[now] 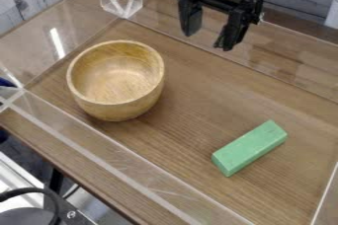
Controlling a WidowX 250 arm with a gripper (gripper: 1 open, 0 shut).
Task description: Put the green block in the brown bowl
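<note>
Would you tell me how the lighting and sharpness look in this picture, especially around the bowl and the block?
In the camera view, the bowl has a lit interior and a darker shade along its lower outer side; the green block shows a paler top and darker near side; the whole image is slightly soft, with fine detail on the black gripper hard to make out.

Smooth wooden bowl (117, 104); matt green block (248, 148).
</note>
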